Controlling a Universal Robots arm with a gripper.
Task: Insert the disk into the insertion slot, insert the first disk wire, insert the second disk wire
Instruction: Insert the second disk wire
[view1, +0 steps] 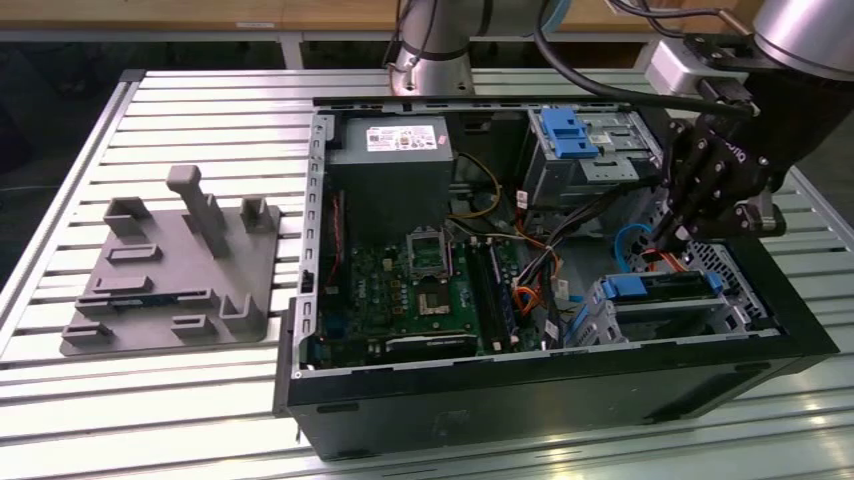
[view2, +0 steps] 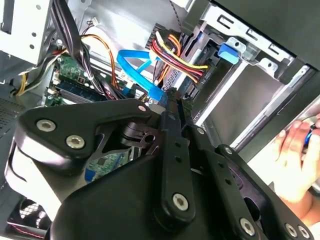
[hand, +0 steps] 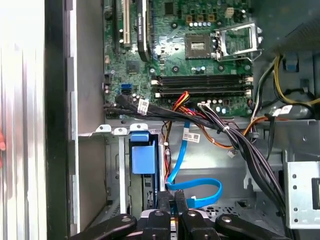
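Already disk (view1: 663, 288) seated in insertion slot (view1: 727, 312), pincer (view1: 663, 240) above

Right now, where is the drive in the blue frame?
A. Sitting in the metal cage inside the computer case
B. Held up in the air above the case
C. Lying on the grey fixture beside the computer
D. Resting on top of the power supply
A: in the exterior view the disk sits in the insertion slot inside the case, just below the end effector.
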